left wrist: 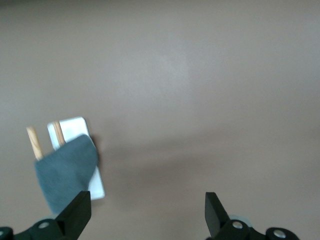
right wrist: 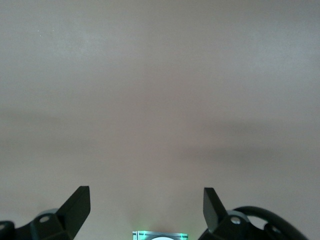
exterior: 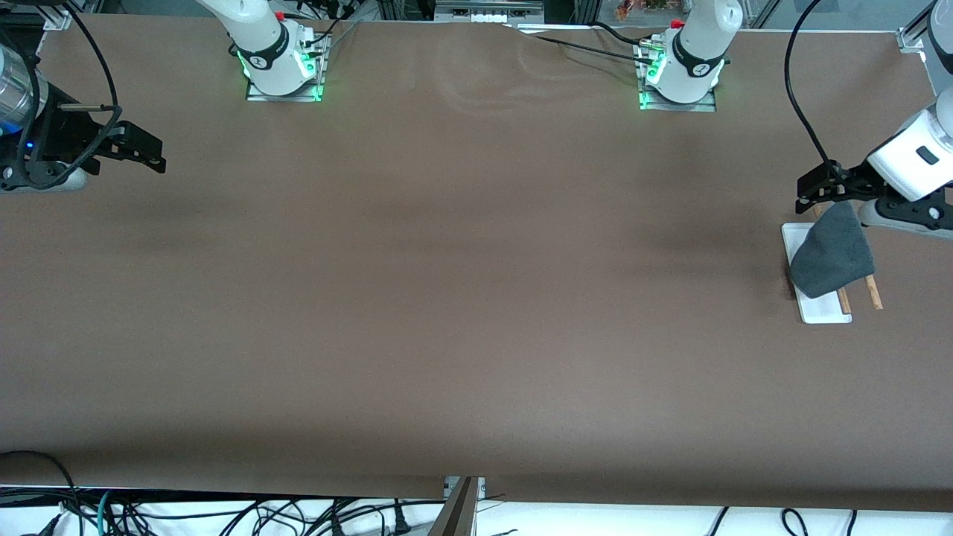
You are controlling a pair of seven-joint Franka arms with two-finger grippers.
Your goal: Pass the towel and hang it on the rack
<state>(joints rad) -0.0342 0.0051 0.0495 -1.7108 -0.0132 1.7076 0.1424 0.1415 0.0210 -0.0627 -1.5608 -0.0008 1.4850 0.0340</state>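
The towel [exterior: 832,257] hangs draped over the rack [exterior: 825,311] at the left arm's end of the table, dark grey face showing. Two wooden rods [exterior: 872,292] stick out from under it above the white base. The left wrist view shows the same towel [left wrist: 65,175] on the rack [left wrist: 75,125], clear of the fingers. My left gripper [exterior: 808,195] hovers open and empty over the table right beside the rack [left wrist: 148,207]. My right gripper [exterior: 153,152] waits open and empty over the right arm's end of the table [right wrist: 146,202].
The brown table top [exterior: 461,283] stretches between the two grippers. The arm bases [exterior: 283,71] [exterior: 679,78] stand along the table's edge farthest from the front camera. Cables lie below the table's nearest edge [exterior: 223,514].
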